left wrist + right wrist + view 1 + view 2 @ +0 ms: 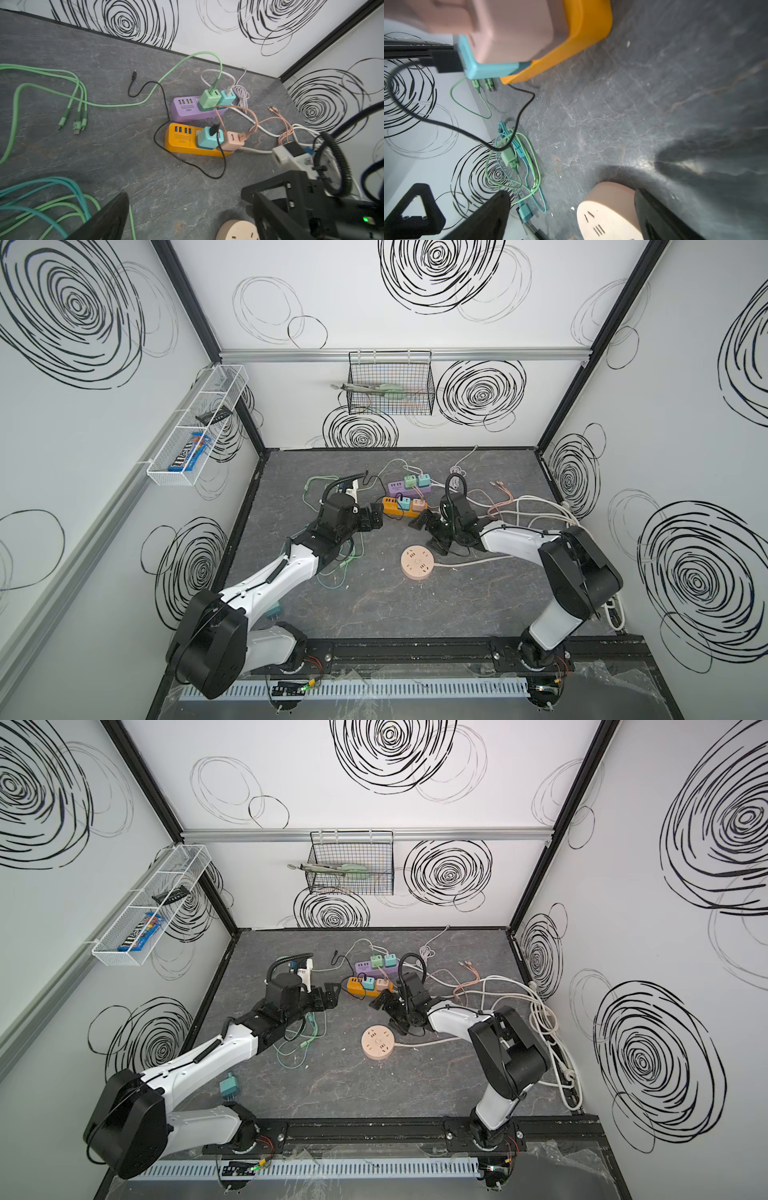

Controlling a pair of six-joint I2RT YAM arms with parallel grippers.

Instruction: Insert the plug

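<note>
A loose teal plug [227,1086] lies on the table at the front left, beside the left arm's base and far from both grippers. The orange power strip [392,506] [182,143] carries a teal adapter [208,139] and a pink adapter [232,141]. My left gripper [376,516] [187,218] hovers open just left of that strip, holding nothing. My right gripper [428,535] [571,218] stands open just right of it, also holding nothing. A round pink socket [417,568] [608,212] lies on the table just in front of the right gripper, apart from it.
Behind the orange strip lies a purple strip [409,488] with green and teal adapters. Green and teal cables [41,99] sprawl under the left arm. White and pink cables [536,506] pile at the right. A black cable [164,128] loops from the teal adapter.
</note>
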